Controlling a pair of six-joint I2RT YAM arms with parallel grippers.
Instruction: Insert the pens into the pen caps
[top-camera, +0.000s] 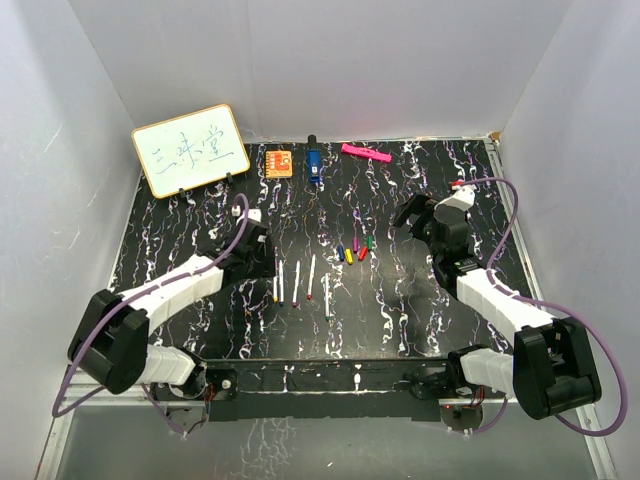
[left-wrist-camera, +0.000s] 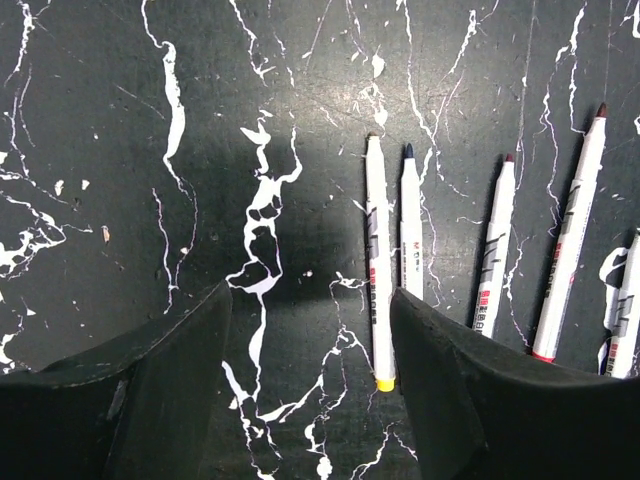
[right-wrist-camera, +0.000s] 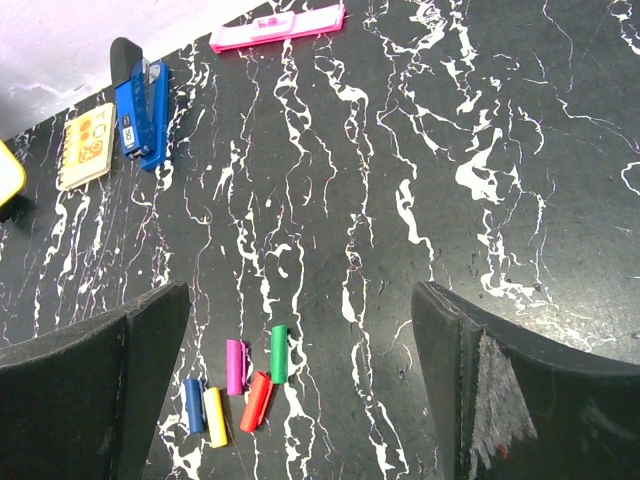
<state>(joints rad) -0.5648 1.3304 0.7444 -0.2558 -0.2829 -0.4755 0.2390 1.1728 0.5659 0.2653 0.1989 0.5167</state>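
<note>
Left pincer stands released. Its two black fingers sit apart at the bottom of the left wrist view, with bare worktop between them and nothing gripped. A yellow-ended pen lies inside the gap, close to the right-hand finger, with its yellow end toward the bottom of the frame. Whether it touches the finger cannot be told. The other pens lie in a loose row toward the right edge, all flat on the worktop and uncapped.

Right pincer is also released and empty, its fingers wide apart at the lower corners of the right wrist view. The pen caps lie in a tight cluster at lower centre-left of that frame: green, purple, red, yellow and blue, several touching. A blue stapler and a pink bar lie well apart from them, toward the top of the frame.

Step in hand, by judgement: approach to the first pickup, with no pen yet capped. The next move calls for centring the left pincer on the yellow-ended pen and clamping across its barrel without catching the neighbouring pen just beside it. The right pincer must then single out the yellow cap from the caps crowding it.
</note>
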